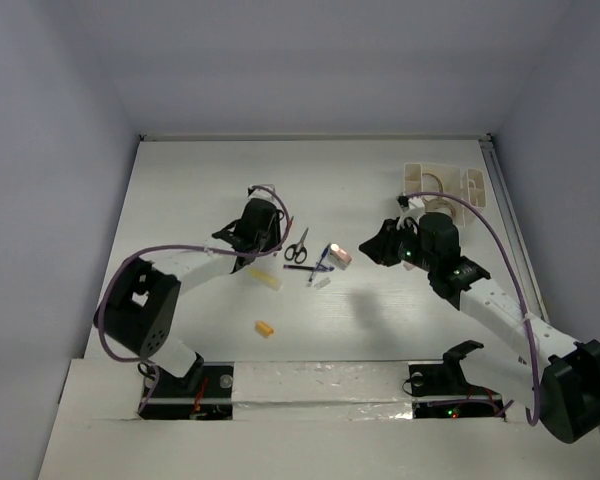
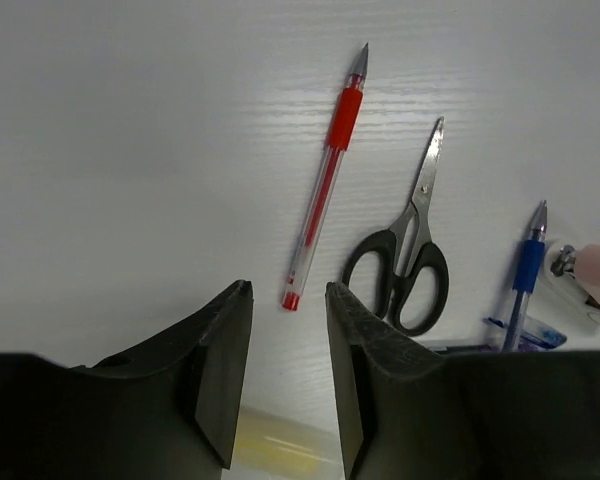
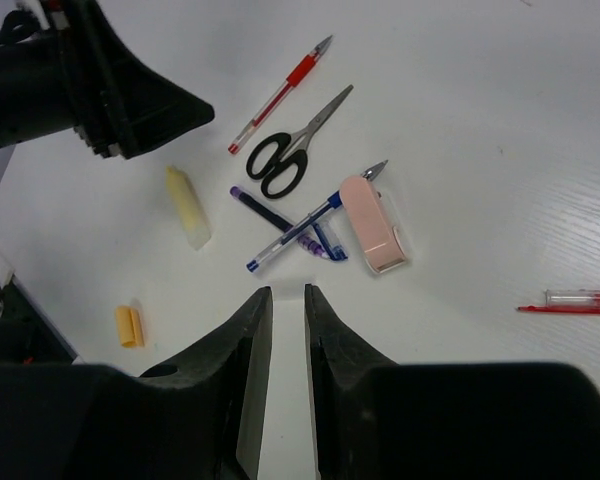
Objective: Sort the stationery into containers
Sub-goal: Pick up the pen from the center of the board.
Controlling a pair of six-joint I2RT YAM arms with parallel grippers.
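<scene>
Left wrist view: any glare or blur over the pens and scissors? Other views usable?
Left wrist: a bright patch washes the table around the red pen, but it and the scissors stay sharp; the yellow block at the bottom edge is blurred. Right wrist: even light, all crisp. Top external: soft shadows, everything tiny.
</scene>
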